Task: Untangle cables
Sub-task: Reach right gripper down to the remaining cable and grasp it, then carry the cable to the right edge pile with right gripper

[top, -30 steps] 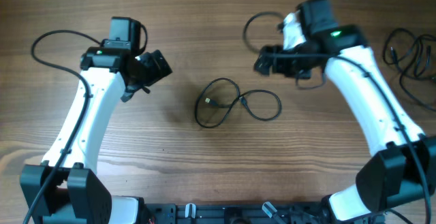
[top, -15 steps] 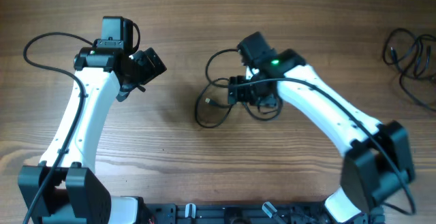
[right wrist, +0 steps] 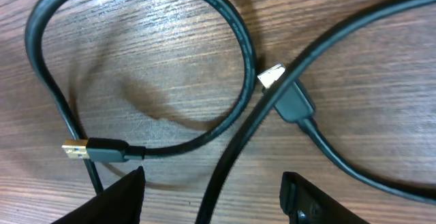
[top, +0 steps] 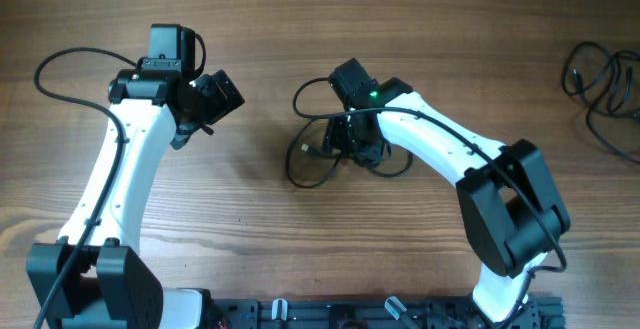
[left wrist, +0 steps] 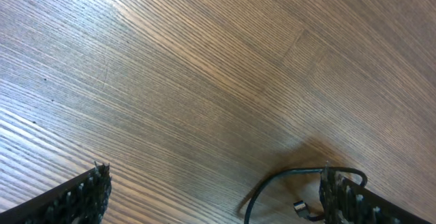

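The tangled cable [right wrist: 244, 47] lay at the middle of the wooden table [top: 450, 29], black cord in loose loops. Its gold-tipped plug [right wrist: 75, 149] sat at the left of one loop, and a silver-tipped plug [right wrist: 272, 75] lay just beside a crossing run of cord. A separate heap of cables [top: 600, 89] sat well apart at the far right edge

The right gripper [right wrist: 211, 193] was low over that crossing with its jaws apart, one finger on each side of the cord and nothing pinched yet. The risk, as I judged it, was that closing here would catch two strands at once or nip the plug. A lift would then drag the whole tangle along rather than open it, and the thin cord might also slip from the pads

The right arm reached in from the near right, sharply bent, wrist turned down. The left gripper [left wrist: 214, 190] hung wide open and empty over bare wood, left of the cable, its arm reaching out from the near left
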Robot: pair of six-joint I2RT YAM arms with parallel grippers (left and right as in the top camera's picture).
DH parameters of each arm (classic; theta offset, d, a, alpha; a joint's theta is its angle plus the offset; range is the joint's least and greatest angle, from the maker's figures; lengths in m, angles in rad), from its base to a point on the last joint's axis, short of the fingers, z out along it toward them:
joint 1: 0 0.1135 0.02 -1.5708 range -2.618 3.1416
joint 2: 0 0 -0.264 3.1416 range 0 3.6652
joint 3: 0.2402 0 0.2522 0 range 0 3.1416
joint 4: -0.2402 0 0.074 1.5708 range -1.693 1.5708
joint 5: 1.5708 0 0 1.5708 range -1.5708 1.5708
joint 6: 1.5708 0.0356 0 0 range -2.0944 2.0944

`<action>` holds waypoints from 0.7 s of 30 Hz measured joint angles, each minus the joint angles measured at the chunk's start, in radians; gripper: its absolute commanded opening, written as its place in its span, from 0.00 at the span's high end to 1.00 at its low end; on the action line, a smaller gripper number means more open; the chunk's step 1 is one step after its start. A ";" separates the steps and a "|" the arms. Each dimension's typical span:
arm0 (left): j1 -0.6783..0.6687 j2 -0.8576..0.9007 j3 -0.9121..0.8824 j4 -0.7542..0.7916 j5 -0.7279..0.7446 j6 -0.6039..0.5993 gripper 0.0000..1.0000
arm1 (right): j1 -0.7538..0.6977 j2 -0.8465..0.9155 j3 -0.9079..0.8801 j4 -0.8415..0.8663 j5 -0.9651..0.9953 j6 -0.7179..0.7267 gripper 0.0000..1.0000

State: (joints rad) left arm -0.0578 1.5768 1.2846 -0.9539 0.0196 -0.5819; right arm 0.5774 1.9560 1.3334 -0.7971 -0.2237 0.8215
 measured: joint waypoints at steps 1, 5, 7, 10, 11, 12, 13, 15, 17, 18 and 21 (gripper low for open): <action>0.000 0.000 0.000 0.000 0.000 0.000 0.00 | 0.000 0.009 0.000 0.007 0.000 0.002 0.42; 0.000 0.000 0.000 0.000 0.000 0.000 0.00 | 0.000 0.051 0.000 0.021 -0.001 0.011 0.49; 0.000 0.000 0.000 0.000 0.000 0.000 0.00 | 0.000 0.065 0.000 0.026 -0.001 0.012 0.54; 0.000 0.000 0.000 0.000 0.000 0.000 0.00 | 0.000 0.068 0.000 0.041 -0.001 0.012 0.64; 0.000 0.000 0.000 0.000 0.000 0.000 0.00 | 0.000 0.068 0.000 0.043 -0.001 0.011 0.67; 0.000 0.000 0.000 0.000 0.000 0.000 0.00 | 0.000 0.068 0.000 0.056 0.000 0.010 0.68; 0.000 0.000 0.000 0.000 0.000 0.000 0.00 | 0.000 0.068 0.000 0.066 0.000 0.009 0.70; 0.000 0.000 0.000 0.000 0.000 0.000 0.00 | 0.001 0.069 0.000 0.100 0.004 0.007 0.71; 0.000 0.000 0.000 0.000 0.000 0.000 0.00 | 0.005 0.070 0.000 0.111 0.015 0.004 0.71; 0.000 0.000 0.000 0.000 0.000 0.000 0.00 | 0.010 0.070 0.000 0.115 0.021 0.003 0.72; 0.000 0.000 0.000 0.000 0.001 0.000 0.00 | 0.028 0.078 0.000 0.122 0.027 0.001 0.78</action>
State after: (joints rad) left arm -0.0578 1.5768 1.2846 -0.9535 0.0204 -0.5819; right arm 0.6052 2.0338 1.3334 -0.6750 -0.1970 0.8227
